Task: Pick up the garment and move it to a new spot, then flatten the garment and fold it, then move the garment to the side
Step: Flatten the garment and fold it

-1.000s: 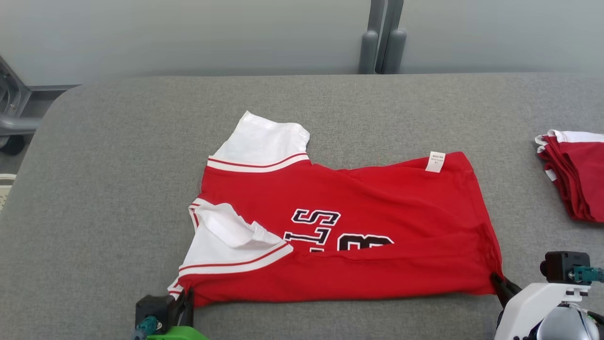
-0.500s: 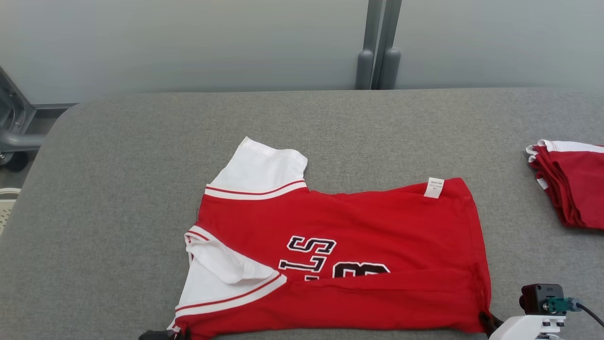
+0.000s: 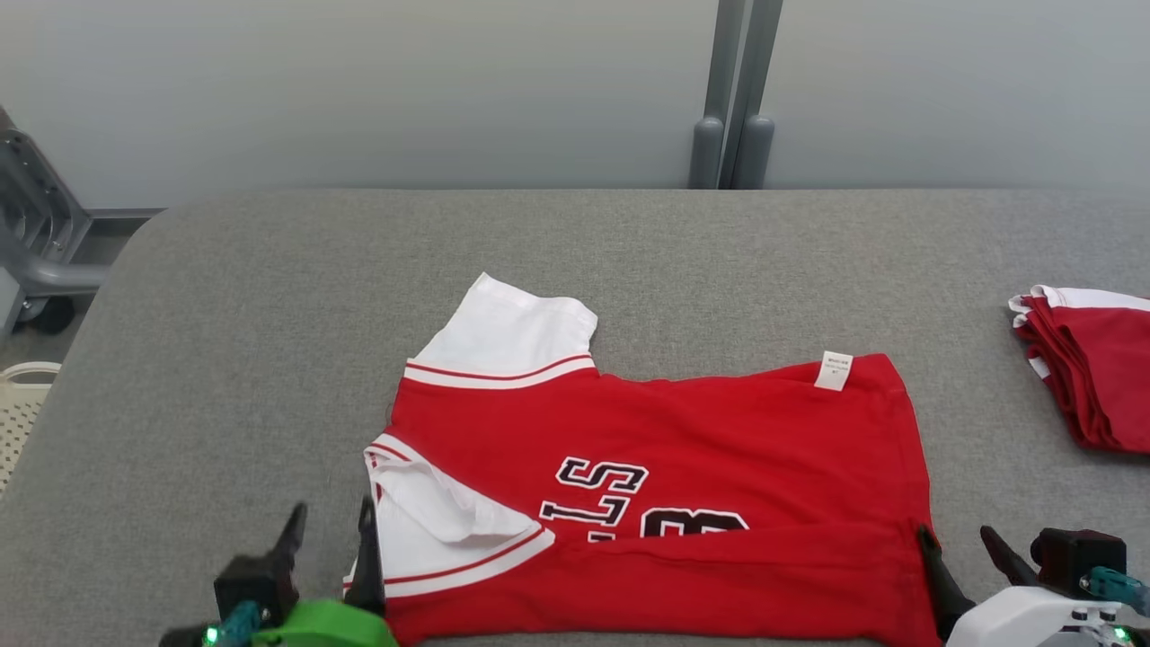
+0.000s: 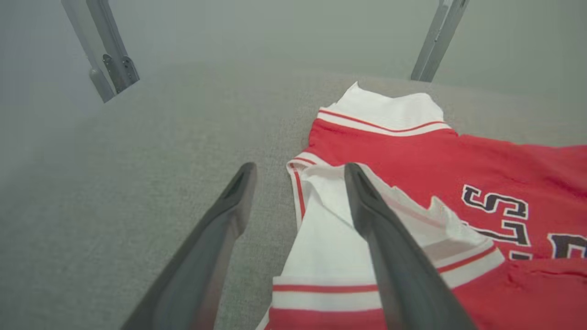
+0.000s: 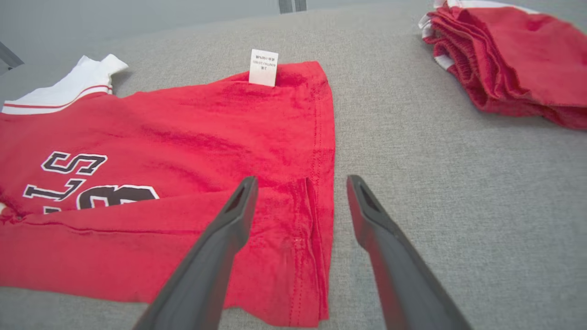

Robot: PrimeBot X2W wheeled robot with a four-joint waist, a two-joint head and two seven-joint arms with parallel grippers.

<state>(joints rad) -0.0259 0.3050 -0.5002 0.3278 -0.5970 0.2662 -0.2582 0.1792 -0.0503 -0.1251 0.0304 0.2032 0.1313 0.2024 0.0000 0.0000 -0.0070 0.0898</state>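
The garment (image 3: 701, 431) is a red jersey with white sleeves and black lettering. It lies on the grey table (image 3: 269, 314), neck to the left, with its near edge folded up over the lettering. My left gripper (image 3: 331, 510) is open at the near left corner, its right finger over the white sleeve (image 4: 330, 247) and its left finger over bare table. My right gripper (image 3: 954, 535) is open at the near right corner, straddling the hem (image 5: 321, 192). Nothing sits between either pair of fingers. A white label (image 5: 263, 67) shows at the far hem.
A stack of folded red garments (image 3: 1092, 377) lies at the table's right edge. A grey post (image 3: 732, 99) stands behind the table. A metal frame (image 3: 36, 243) and a white basket (image 3: 22, 404) are off the left end. Bare table stretches far and left.
Both grippers have opened and let go of the garment's near corners, which now rest on the table. The head camera has shifted.
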